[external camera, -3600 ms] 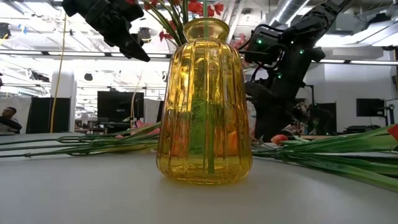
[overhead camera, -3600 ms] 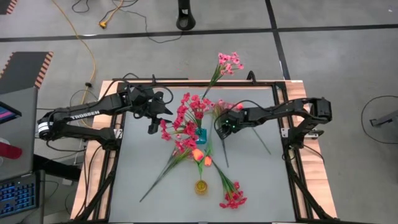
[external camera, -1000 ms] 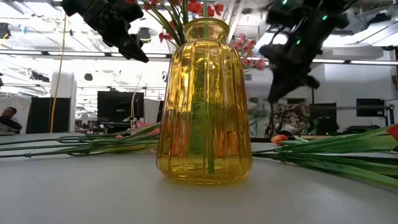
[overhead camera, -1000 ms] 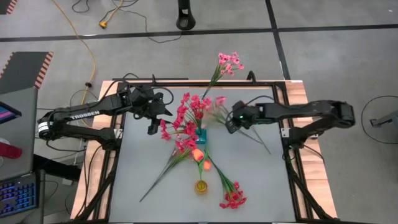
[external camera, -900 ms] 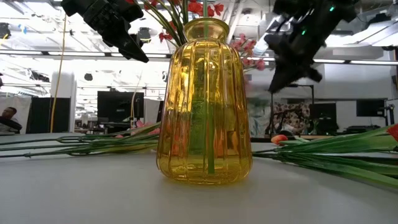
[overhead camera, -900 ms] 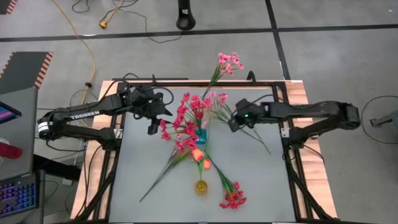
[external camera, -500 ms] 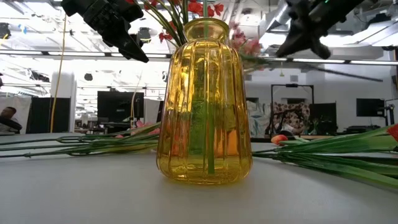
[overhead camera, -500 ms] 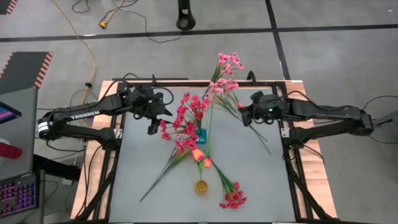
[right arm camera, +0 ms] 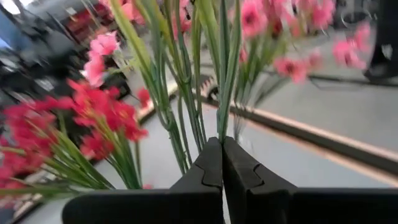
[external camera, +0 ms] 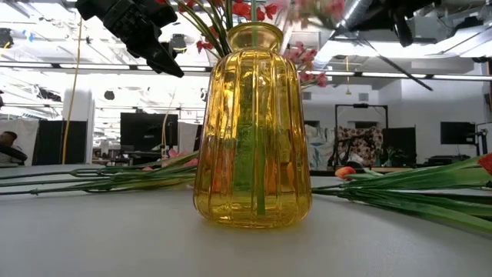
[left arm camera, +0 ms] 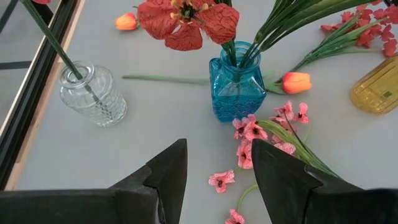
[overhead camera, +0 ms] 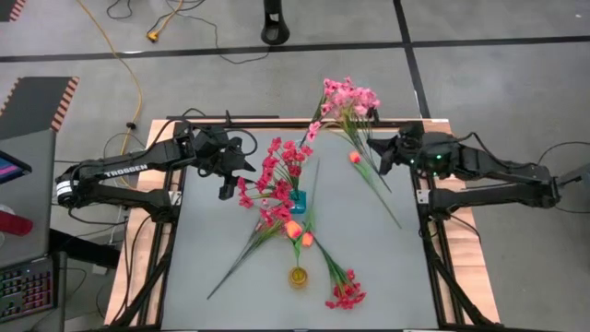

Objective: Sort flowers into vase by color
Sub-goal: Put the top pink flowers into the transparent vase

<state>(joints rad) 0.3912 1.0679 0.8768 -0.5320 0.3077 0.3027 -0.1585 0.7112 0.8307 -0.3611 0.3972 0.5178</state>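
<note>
Pink blossoms crown the spray (overhead camera: 348,100) that the right gripper (overhead camera: 398,150) pinches by its green stems, fingers (right arm camera: 214,163) clamped tight around them near the table's far right edge. The clear glass vase (left arm camera: 93,94) already holds one pink stem, so that looks the likely destination. To place it well, the arm should tip the spray upright, bring the cut ends directly over the narrow mouth, then lower straight down before releasing, keeping clear of the red blooms in the blue vase (left arm camera: 236,87). The left gripper (overhead camera: 228,189) hangs with jaws apart above the table's left side. Other sprays and an orange tulip bud (overhead camera: 299,233) lie by the yellow vase (external camera: 252,127).
</note>
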